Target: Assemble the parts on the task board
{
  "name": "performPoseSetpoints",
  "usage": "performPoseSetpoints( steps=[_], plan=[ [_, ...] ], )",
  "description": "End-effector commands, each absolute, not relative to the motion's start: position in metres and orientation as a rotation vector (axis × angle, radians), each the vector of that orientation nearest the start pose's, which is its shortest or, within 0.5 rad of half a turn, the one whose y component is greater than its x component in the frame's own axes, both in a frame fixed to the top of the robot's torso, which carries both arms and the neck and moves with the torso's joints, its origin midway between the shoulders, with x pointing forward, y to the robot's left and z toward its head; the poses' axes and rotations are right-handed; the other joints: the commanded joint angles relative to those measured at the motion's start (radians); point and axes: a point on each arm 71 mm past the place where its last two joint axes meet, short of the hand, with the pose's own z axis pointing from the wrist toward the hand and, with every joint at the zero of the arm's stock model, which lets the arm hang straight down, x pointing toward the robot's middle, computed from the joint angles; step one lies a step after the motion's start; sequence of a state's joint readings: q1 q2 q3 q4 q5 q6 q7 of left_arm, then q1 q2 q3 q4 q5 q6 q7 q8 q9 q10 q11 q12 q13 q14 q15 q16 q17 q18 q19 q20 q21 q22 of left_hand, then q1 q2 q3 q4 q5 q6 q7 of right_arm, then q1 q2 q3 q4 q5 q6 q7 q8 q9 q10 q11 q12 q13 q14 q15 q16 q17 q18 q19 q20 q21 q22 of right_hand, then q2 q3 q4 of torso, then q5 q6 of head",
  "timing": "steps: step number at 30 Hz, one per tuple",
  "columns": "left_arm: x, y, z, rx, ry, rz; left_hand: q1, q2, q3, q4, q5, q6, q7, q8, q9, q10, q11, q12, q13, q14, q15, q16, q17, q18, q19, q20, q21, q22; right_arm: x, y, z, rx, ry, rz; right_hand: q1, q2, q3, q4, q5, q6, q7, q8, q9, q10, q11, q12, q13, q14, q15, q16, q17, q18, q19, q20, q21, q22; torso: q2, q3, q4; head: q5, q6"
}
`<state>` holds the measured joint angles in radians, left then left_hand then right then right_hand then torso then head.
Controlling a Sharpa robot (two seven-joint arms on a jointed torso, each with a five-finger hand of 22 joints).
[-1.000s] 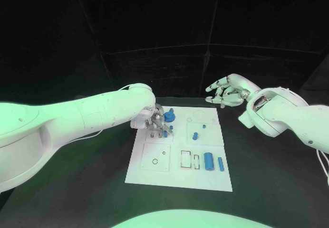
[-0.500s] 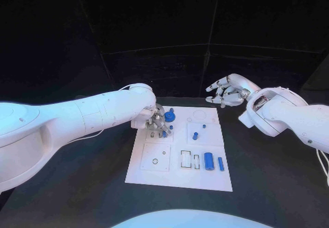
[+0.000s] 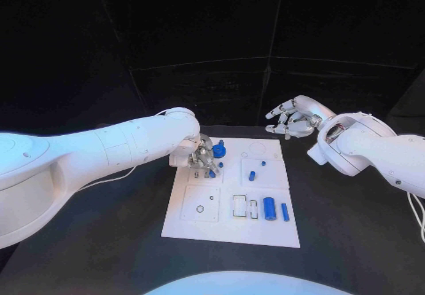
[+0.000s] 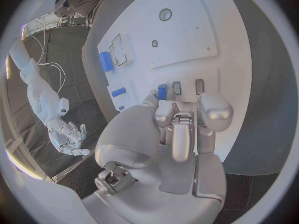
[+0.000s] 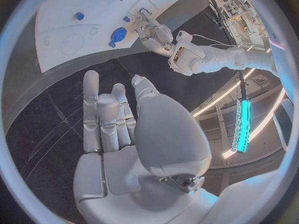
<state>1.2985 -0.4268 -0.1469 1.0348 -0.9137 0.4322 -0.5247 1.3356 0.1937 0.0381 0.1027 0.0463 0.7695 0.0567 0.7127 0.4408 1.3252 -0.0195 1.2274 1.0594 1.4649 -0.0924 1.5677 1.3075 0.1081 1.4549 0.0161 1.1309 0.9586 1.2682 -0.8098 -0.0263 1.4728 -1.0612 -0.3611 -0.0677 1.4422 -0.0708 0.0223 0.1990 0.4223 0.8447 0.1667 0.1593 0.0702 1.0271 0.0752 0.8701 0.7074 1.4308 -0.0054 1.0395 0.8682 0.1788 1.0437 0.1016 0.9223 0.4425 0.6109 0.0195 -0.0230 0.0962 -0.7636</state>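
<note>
Left hand [image 3: 202, 157] still over task board [image 3: 232, 230]

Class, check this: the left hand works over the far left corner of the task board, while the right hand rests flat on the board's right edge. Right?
Not quite. In the head view the right hand is off the task board, beyond its far edge, open and touching nothing. The left hand is over the far left corner.

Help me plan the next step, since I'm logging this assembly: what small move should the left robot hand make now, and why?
Probably ease the left robot hand straight down. Its fingers sit over the slots at the task board's far left corner with a small blue part at their tips, seemingly not yet seated. The right robot hand hangs open, off the board.
</note>
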Motion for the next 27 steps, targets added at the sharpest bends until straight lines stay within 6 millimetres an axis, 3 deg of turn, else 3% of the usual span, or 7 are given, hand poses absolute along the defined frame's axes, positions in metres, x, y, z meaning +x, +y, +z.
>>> performPoseSetpoints(
  steps=[1, 3, 7, 11, 19, 27],
  plan=[
    [0.538, 0.141, -0.242, -0.134, 2.602, -0.393, -0.042, -0.010, 0.186, -0.132, 0.002, 0.001, 0.005, 0.007, 0.009, -0.003, 0.002, -0.006, -0.002, 0.105, 0.009, 0.001, 0.259, 0.007, -0.005, 0.002, -0.006, 0.002, 0.512, -0.203, -0.149, 0.210, 1.652, 0.828, -0.002, -0.009, -0.001, 0.007, 0.004, -0.006, 0.001, 0.004, -0.001, -0.004, 0.001, -0.003, -0.001, -0.009, 0.001, -0.004, -0.001, 0.005, 0.004, 0.001, -0.005, -0.002, 0.000, -0.0001, 0.0040, -0.001, -0.001],
    [0.538, 0.143, -0.242, -0.155, 2.599, -0.407, -0.090, -0.037, 0.260, -0.147, 0.007, 0.001, 0.005, 0.014, 0.016, -0.003, 0.002, -0.007, -0.005, 0.105, 0.010, 0.001, 0.258, 0.008, -0.005, 0.002, -0.008, 0.002, 0.512, -0.204, -0.149, 0.211, 1.654, 0.827, -0.002, -0.009, -0.001, 0.007, 0.004, -0.006, 0.001, 0.004, -0.001, -0.004, 0.001, -0.003, -0.001, -0.009, 0.001, -0.004, -0.001, 0.005, 0.004, 0.001, -0.005, -0.002, 0.000, -0.0001, 0.0041, 0.000, -0.001],
    [0.536, 0.147, -0.241, -0.209, 2.578, -0.444, -0.134, -0.060, 0.340, -0.160, -0.001, 0.001, 0.004, 0.023, 0.024, 0.001, 0.003, -0.004, -0.004, 0.105, 0.008, 0.002, 0.260, 0.007, -0.004, 0.003, -0.007, 0.006, 0.512, -0.205, -0.150, 0.212, 1.656, 0.823, -0.002, -0.010, -0.001, 0.007, 0.003, -0.007, 0.001, 0.004, -0.001, -0.005, 0.001, -0.003, -0.002, -0.010, 0.001, -0.007, -0.003, 0.005, 0.003, 0.001, -0.006, -0.002, -0.001, 0.0013, 0.0057, 0.002, -0.003],
    [0.535, 0.150, -0.239, -0.249, 2.542, -0.475, -0.175, -0.085, 0.416, -0.172, 0.000, 0.000, 0.003, 0.034, 0.034, 0.005, 0.001, -0.002, -0.003, 0.105, 0.008, 0.002, 0.260, 0.007, -0.002, 0.003, -0.007, 0.010, 0.513, -0.206, -0.150, 0.214, 1.658, 0.819, -0.003, -0.010, -0.002, 0.008, 0.002, -0.008, 0.001, 0.005, -0.001, -0.005, 0.001, -0.003, -0.003, -0.010, 0.001, -0.009, -0.004, 0.005, 0.003, 0.001, -0.008, -0.003, 0.000, 0.0006, 0.0031, 0.006, -0.002],
    [0.528, 0.154, -0.240, -0.243, 2.437, -0.474, -0.209, -0.110, 0.487, -0.182, 0.002, -0.001, 0.002, 0.046, 0.044, 0.010, 0.000, 0.001, -0.001, 0.106, 0.007, 0.003, 0.263, 0.005, 0.002, 0.002, -0.001, 0.022, 0.513, -0.207, -0.150, 0.212, 1.664, 0.816, -0.004, -0.011, -0.002, 0.010, 0.000, -0.009, 0.002, 0.006, -0.001, -0.006, 0.002, -0.002, -0.004, -0.011, 0.002, -0.012, -0.006, 0.005, 0.002, 0.002, -0.010, -0.005, -0.001, 0.0017, 0.0083, 0.009, 0.000],
    [0.524, 0.160, -0.245, -0.202, 2.389, -0.416, -0.225, -0.127, 0.527, -0.186, 0.002, 0.000, -0.001, 0.054, 0.051, 0.014, -0.002, 0.004, 0.000, 0.106, 0.005, 0.003, 0.263, 0.005, 0.006, 0.000, 0.003, 0.029, 0.512, -0.207, -0.151, 0.207, 1.668, 0.817, -0.006, -0.010, -0.002, 0.015, -0.012, -0.013, 0.003, 0.006, -0.001, -0.007, 0.003, 0.000, -0.007, -0.012, 0.003, -0.018, -0.008, 0.005, 0.002, 0.003, -0.015, -0.007, 0.000, 0.0014, 0.0084, 0.009, -0.002]
  ],
)
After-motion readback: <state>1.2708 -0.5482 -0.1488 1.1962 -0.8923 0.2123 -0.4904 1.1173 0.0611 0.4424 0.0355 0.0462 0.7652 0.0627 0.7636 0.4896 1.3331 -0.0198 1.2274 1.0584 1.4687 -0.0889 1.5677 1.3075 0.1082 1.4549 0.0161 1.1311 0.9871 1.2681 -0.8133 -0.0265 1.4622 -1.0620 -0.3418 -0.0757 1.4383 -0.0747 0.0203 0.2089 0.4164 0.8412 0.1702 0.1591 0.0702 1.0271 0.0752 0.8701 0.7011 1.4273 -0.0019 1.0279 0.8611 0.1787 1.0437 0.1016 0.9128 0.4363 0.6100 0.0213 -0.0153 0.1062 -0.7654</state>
